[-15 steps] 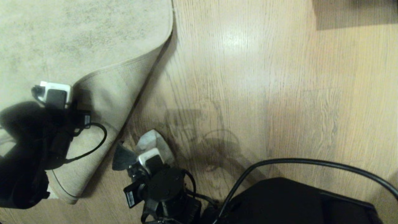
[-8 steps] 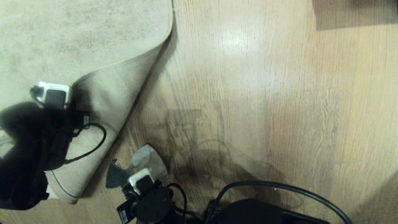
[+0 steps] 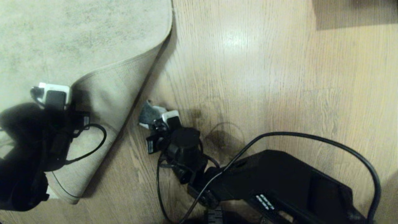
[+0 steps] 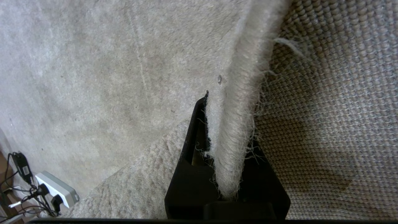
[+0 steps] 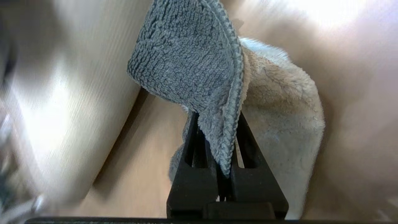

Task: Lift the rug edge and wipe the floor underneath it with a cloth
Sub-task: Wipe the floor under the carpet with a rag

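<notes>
Rug edge (image 4: 231,130) folded back over the rug (image 3: 62,34), woven backing up, pinched in the left gripper (image 4: 227,149) — right gripper (image 5: 225,149) clamped on the cloth (image 5: 199,71), above bare floor (image 3: 264,77) just beside that fold.

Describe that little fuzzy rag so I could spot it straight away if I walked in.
Start at the big pale rug, whose corner is folded back over itself and pinched in the left claw. Above the bare wood floor just beside that fold, the right claw grips the cloth. It is the only small fluffy thing there: dark grey on one face, pale on the other.
</notes>
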Controlling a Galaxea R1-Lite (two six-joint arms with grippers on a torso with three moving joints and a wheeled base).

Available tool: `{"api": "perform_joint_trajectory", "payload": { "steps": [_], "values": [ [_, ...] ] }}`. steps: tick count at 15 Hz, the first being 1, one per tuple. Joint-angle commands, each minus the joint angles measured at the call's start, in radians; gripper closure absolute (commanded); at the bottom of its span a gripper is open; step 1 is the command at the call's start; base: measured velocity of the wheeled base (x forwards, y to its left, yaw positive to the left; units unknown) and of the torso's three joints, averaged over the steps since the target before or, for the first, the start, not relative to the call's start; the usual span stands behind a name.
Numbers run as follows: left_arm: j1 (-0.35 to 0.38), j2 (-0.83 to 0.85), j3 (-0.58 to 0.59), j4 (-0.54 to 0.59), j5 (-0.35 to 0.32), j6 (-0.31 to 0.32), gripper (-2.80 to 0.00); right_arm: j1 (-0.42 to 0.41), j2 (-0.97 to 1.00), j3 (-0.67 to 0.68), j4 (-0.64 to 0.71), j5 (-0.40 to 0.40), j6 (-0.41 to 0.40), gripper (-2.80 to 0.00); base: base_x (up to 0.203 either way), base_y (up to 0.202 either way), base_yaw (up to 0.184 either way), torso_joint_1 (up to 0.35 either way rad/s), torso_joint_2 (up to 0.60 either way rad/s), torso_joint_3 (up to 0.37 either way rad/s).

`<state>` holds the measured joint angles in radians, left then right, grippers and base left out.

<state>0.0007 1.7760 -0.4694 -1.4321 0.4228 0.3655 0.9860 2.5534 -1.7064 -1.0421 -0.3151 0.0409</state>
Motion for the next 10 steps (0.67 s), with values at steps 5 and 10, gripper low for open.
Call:
{"api": "perform_joint_trajectory", "payload": {
  "steps": [5, 10],
  "values": [
    [-0.015, 0.003, 0.014, -0.008, 0.002, 0.001, 0.0, -0.005, -0.242, 0.007, 0.052, 0.0, -0.03, 0.0, 0.0, 0.0, 0.0, 0.0, 0.0, 0.0],
    [-0.013, 0.002, 0.014, -0.008, 0.002, 0.0, 0.0, 0.074, -0.273, 0.283, 0.007, 0.001, -0.032, 0.0, 0.0, 0.0, 0.0, 0.0, 0.0, 0.0]
  ]
}}
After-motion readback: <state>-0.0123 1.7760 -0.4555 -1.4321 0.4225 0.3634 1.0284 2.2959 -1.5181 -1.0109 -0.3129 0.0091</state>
